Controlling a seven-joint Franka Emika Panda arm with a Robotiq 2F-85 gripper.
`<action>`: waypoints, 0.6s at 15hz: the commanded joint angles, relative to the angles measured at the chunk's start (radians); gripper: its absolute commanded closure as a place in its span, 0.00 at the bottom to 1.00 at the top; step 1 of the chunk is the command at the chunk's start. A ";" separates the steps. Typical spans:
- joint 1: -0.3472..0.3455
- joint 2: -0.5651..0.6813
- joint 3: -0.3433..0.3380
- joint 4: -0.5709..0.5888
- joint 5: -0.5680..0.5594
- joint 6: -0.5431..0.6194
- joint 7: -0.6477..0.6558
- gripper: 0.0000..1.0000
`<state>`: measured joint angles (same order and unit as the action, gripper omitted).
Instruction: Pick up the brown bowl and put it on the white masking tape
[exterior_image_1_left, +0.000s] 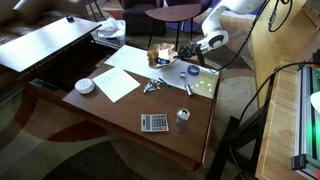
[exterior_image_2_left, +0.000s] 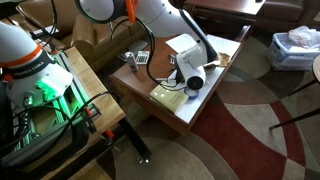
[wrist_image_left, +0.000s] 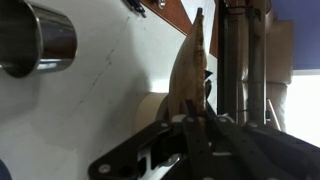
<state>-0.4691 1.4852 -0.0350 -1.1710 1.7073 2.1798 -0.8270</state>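
Tan-brown and tipped on edge, the brown bowl (wrist_image_left: 188, 75) is pinched at its rim by the closed end effector (wrist_image_left: 203, 100) above the desk (exterior_image_1_left: 110, 110). Pickup looks done; setting it on the white masking tape, which I can see on the desk, remains.

Our arm (exterior_image_1_left: 218, 22) comes in high from beyond the bench (exterior_image_1_left: 120, 115) and bends down towards one of its edges; in an exterior view it arches over the bench (exterior_image_2_left: 150, 20). Our end effector (exterior_image_1_left: 186, 53) hangs low over that edge. In the wrist view its fingers (wrist_image_left: 215, 135) are pinched together on the rim of the brown bowl (wrist_image_left: 190, 70), which stands on edge.
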 joint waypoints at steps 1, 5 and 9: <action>0.015 0.000 -0.002 0.007 0.035 0.013 0.007 0.97; 0.023 0.000 0.002 0.010 0.051 0.031 0.001 0.97; 0.031 0.000 -0.001 0.014 0.072 0.056 0.009 0.97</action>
<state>-0.4508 1.4848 -0.0314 -1.1652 1.7388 2.2107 -0.8260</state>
